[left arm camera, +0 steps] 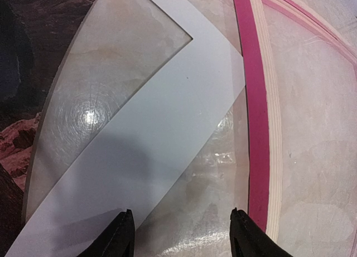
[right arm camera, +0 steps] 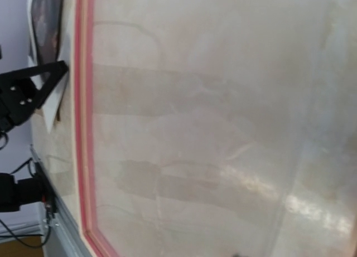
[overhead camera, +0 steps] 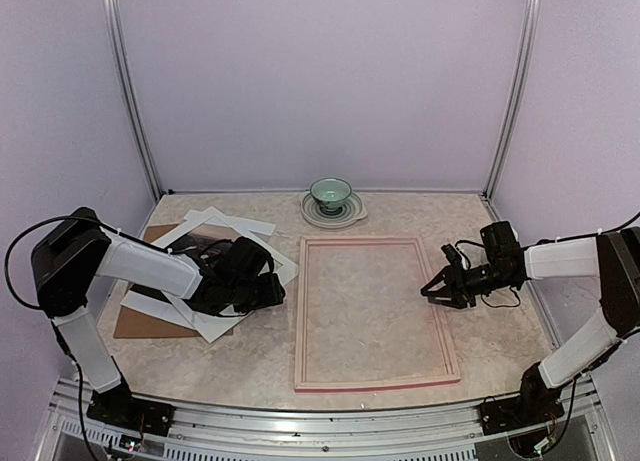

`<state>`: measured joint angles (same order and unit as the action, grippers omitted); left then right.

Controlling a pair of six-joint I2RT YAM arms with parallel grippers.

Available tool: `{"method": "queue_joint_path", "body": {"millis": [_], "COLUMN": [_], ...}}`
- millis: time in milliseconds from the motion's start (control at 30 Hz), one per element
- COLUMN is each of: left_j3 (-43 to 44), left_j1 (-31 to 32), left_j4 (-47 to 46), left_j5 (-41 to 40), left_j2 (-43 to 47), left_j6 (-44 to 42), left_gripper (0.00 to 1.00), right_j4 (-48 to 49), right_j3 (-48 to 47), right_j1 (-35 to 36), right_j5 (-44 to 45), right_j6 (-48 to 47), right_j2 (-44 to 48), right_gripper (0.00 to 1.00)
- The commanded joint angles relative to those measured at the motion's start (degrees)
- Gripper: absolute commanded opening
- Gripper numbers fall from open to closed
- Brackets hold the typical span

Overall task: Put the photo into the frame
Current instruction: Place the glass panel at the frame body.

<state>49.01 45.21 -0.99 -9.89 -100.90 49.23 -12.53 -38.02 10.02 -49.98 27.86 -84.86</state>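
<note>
The frame (overhead camera: 297, 311) lies flat in the middle of the table, pink rim with pale wood edges. It also shows in the left wrist view (left arm camera: 256, 129) and the right wrist view (right arm camera: 83, 129). The photo (overhead camera: 195, 243) lies dark side up in a pile to its left, partly under the white mat (overhead camera: 225, 221). It shows dark and brown in the left wrist view (left arm camera: 22, 73). My left gripper (overhead camera: 268, 291) (left arm camera: 181, 234) hovers open and empty over the mat's (left arm camera: 167, 117) corner, beside the frame's left rim. My right gripper (overhead camera: 435, 289) is open at the frame's right rim; its fingers are out of its wrist view.
A brown backing board (overhead camera: 140, 321) lies under the pile at the left. A clear sheet (left arm camera: 212, 184) lies by the mat. A green bowl on a plate (overhead camera: 330, 193) stands at the back, behind the frame. Purple walls close in three sides.
</note>
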Motion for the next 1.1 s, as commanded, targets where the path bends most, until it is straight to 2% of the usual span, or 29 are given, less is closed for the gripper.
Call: {"method": "queue_joint_path", "body": {"millis": [0,567,1067], "left_j3": [-0.46,-0.67,-0.71], "left_j1": [0.58,0.63,0.67], "left_j4": [2.83,2.53,2.37], "left_j5": [1.14,1.35,1.41], "left_j2": [-0.9,-1.22,-1.4], "left_j6": [0.2,0.39,0.49], "left_gripper": [0.58,0.58,0.58], "right_j4": [-4.42,-15.97,-19.42], "right_j3": [-2.02,-7.44,-9.08], "right_j1": [0.94,3.7,5.01], "right_j5": [3.09,14.46,20.51], "right_j6": [-2.61,-7.38,-9.04], "right_j2": [1.11,2.92,3.06], "right_gripper": [0.42,0.49,0.53]}}
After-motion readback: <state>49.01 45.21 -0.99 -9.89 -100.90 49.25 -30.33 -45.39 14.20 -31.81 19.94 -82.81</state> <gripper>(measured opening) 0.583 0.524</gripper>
